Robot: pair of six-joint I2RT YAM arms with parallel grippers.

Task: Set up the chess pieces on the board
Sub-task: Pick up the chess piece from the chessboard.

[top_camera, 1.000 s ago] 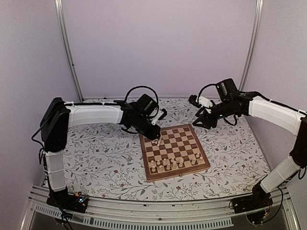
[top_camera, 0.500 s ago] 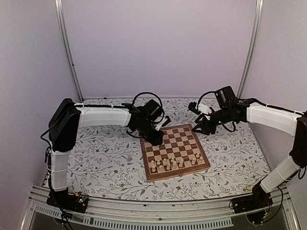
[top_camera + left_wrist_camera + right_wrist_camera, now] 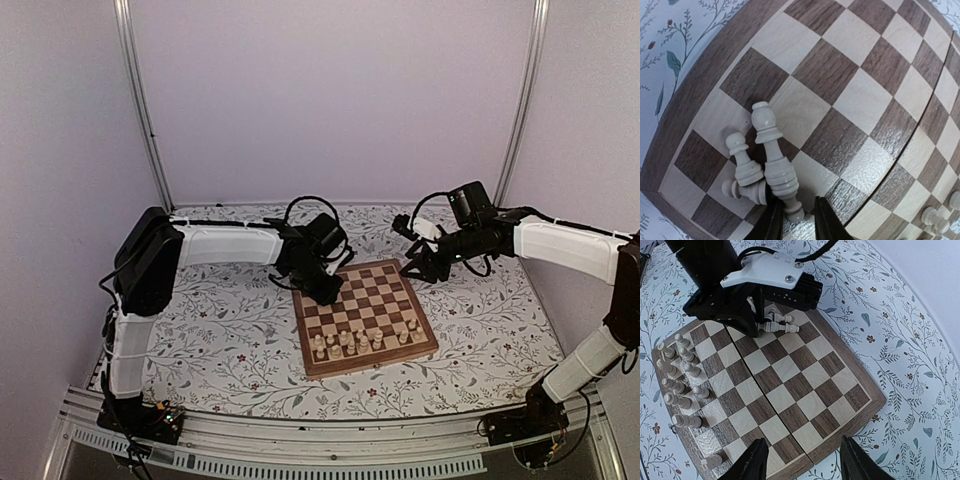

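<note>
The board [image 3: 375, 296] lies in the middle of the floral table. Several chess pieces [image 3: 358, 341] stand in its two nearest rows. Three more pieces lie in a heap on the far left corner: a tall piece [image 3: 772, 161] and two pawns [image 3: 742, 161]. My left gripper [image 3: 797, 225] is low over that corner [image 3: 328, 290]. Its jaws are narrowly open around the tall piece's thin end, which lies by the left finger with a gap to the right one. My right gripper [image 3: 805, 460] hangs half open and holds nothing above the board's far right corner [image 3: 414, 266].
The standing pieces [image 3: 680, 375] crowd one side of the board [image 3: 790, 370], and one piece [image 3: 712, 460] stands upright at the end of them. The left wrist housing [image 3: 775, 270] looms over the heap [image 3: 780, 322]. Floral cloth surrounds the board.
The left arm's elbow has swung right and its gripper has settled a little further over the far left corner. The right gripper has come slightly left and down towards the far right corner.
</note>
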